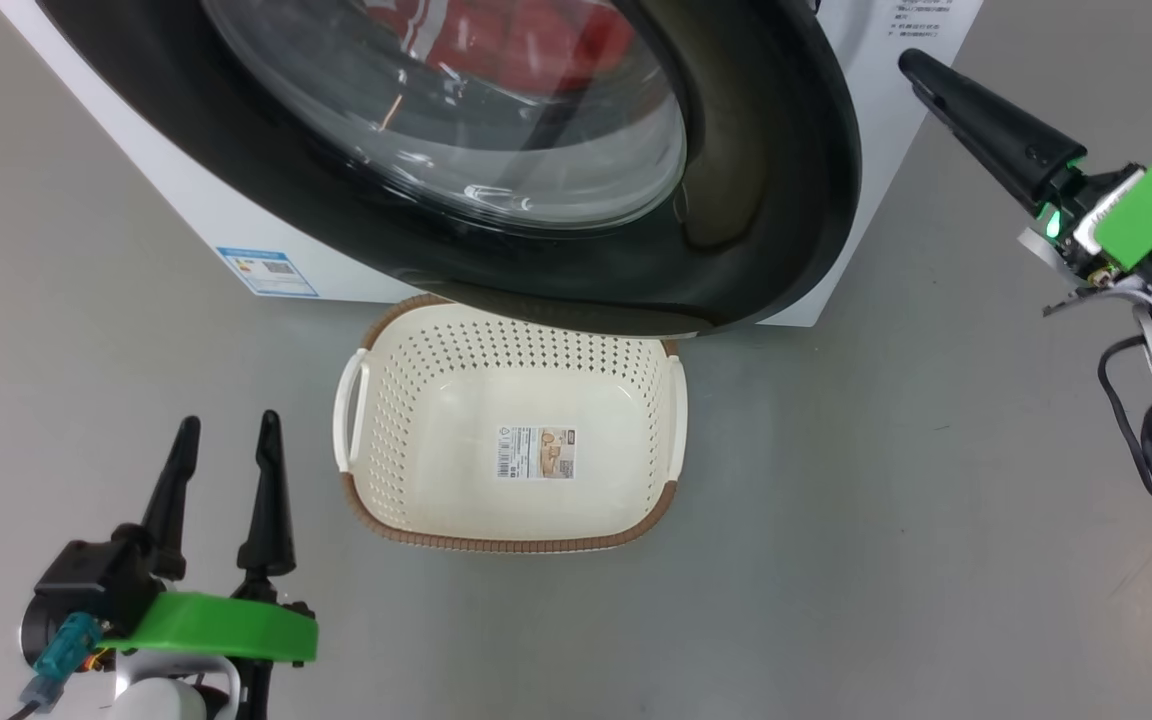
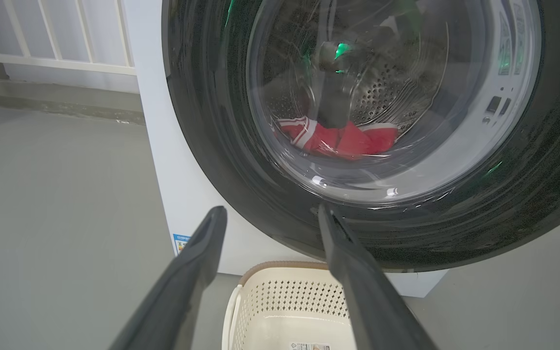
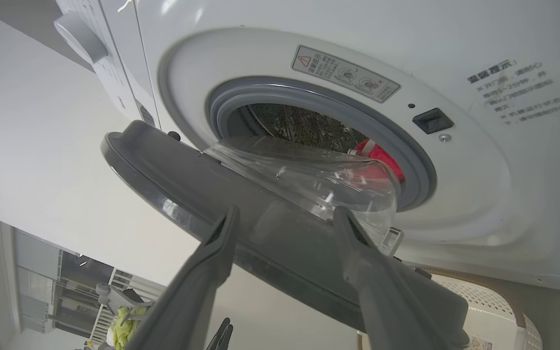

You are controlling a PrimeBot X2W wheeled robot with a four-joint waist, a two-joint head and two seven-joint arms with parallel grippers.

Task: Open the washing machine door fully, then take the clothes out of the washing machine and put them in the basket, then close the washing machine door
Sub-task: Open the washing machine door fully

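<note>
Left pincer (image 1: 228, 420) spread, right pincer (image 3: 286, 212) spread, clothes (image 2: 353, 141) inside washing machine (image 3: 460, 194), label (image 1: 536, 452) inside basket (image 1: 506, 541)

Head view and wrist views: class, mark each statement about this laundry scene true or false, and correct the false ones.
1. The washing machine door stands partly open. True.
2. The basket holds red garments. False: it is empty apart from a paper label on its bottom; the clothes lie inside the drum.
3. The left gripper is open and holds nothing. True.
4. The right gripper is clamped shut on a garment. False: its jaws stand apart and grip nothing.
5. The basket sits on the floor in front of the washing machine, partly under the door. True.
</note>
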